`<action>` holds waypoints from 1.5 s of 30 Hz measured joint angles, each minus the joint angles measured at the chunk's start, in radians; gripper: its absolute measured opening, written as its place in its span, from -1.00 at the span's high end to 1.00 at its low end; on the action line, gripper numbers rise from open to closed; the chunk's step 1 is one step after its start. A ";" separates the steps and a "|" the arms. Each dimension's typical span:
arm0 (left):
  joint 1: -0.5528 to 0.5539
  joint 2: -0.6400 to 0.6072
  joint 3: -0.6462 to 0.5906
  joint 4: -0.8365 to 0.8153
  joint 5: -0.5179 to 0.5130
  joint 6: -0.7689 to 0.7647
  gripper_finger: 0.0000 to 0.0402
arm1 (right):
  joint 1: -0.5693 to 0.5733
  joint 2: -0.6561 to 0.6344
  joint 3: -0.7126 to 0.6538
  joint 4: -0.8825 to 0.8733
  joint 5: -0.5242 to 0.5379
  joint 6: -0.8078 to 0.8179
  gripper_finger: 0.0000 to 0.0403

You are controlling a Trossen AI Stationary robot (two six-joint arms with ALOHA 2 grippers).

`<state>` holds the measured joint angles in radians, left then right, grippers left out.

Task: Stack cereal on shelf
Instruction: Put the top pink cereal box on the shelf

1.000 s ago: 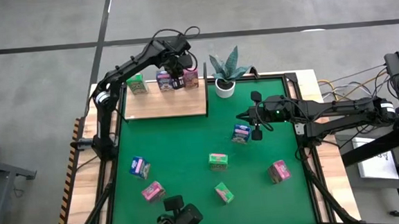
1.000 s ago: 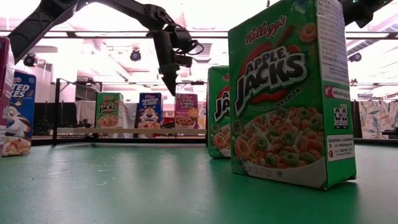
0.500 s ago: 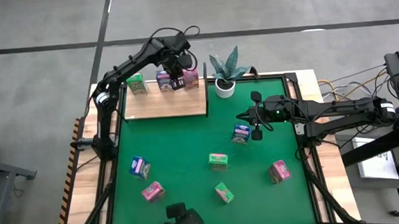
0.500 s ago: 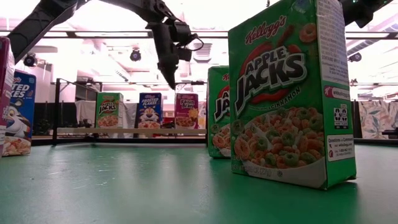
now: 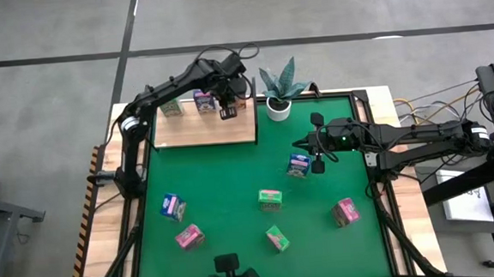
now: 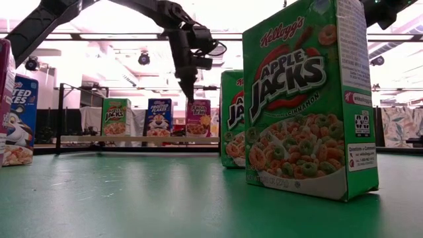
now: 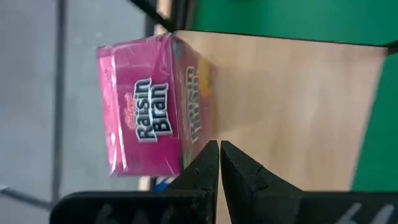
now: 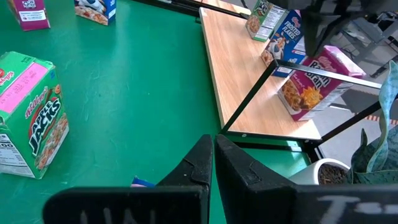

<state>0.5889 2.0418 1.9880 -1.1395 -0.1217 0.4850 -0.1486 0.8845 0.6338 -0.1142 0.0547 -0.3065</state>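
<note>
Three cereal cartons standing in a row along the far edge of the shelf: green carton, blue-and-white carton, pink Raisin Bran carton. Six more cartons sitting loose on the green tabletop: blue-and-white one just below the right end effector, green one near the middle, second green one toward the near edge, pink one on the right side, blue-and-white one and pink one on the left side.

Left end effector hovering over the shelf board just in front of the pink Raisin Bran carton, fingers pressed together, gripping nothing. Hanging tip-down above the shelf row in the low view. Showing the pink carton upright on the light wood, close to the black corner post, in the left wrist view.

Right end effector held still high over the tabletop on the right half, fingers pressed together, pinching nothing; blue-and-white carton lying below the tips, not touched.

Potted plant standing at the far edge of the tabletop, just beyond the shelf's right corner.
</note>
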 joint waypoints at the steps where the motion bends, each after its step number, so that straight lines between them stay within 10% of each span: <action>1: 0.001 0.000 -0.001 0.006 -0.016 0.000 1.00 | 0.000 0.000 0.000 0.000 0.000 0.000 0.96; 45: 0.009 0.000 -0.007 0.011 -0.146 0.014 1.00 | 0.000 0.000 0.000 0.000 0.000 0.000 0.96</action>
<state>0.5976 2.0418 1.9808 -1.1282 -0.2673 0.4995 -0.1487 0.8845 0.6338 -0.1143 0.0547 -0.3065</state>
